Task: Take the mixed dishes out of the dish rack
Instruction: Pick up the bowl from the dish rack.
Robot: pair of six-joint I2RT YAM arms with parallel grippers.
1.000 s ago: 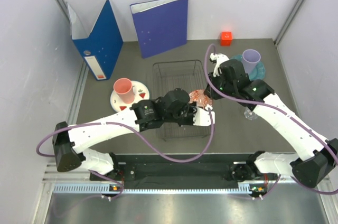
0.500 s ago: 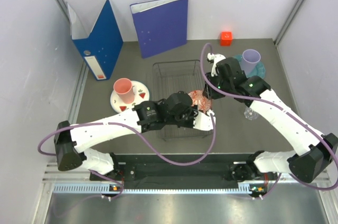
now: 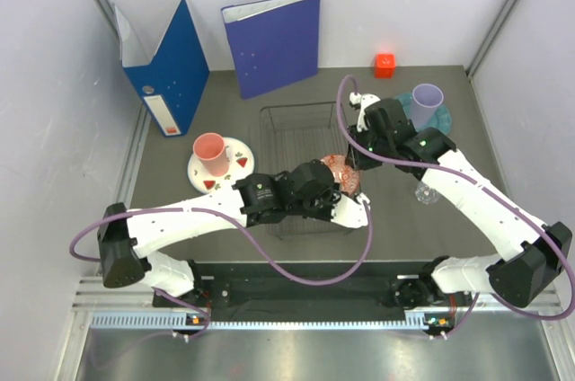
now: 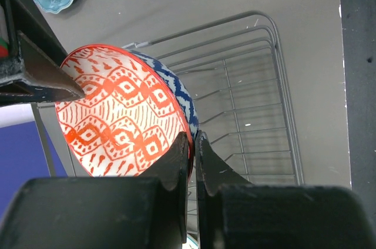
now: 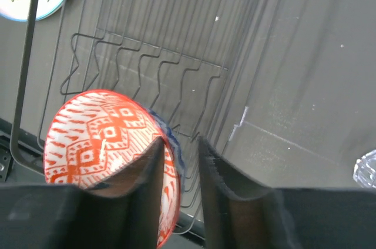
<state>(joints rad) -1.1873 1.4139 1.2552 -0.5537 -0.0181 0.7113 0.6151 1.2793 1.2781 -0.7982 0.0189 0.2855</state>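
Right jaws have spread a bit since a second ago; the bowl's [image 4: 117, 114] rim sits between them. Left jaws pinch that one bowl by its rim, over the rack's [image 3: 292, 134] three o'clock edge.

There are two plates and two cups. The pink cup [image 3: 211, 152] stands on the white plate [image 3: 241, 163] at nine o'clock of the rack. The purple cup [image 3: 427, 98] stands on the teal plate [image 3: 442, 116] at two o'clock. One glass [image 3: 425, 192] stands on the table [image 3: 180, 201] at four o'clock.

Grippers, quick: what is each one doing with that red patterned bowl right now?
Left gripper: closed, pinching the rim of the bowl.
Right gripper: open, jaws parted either side of the bowl's rim.
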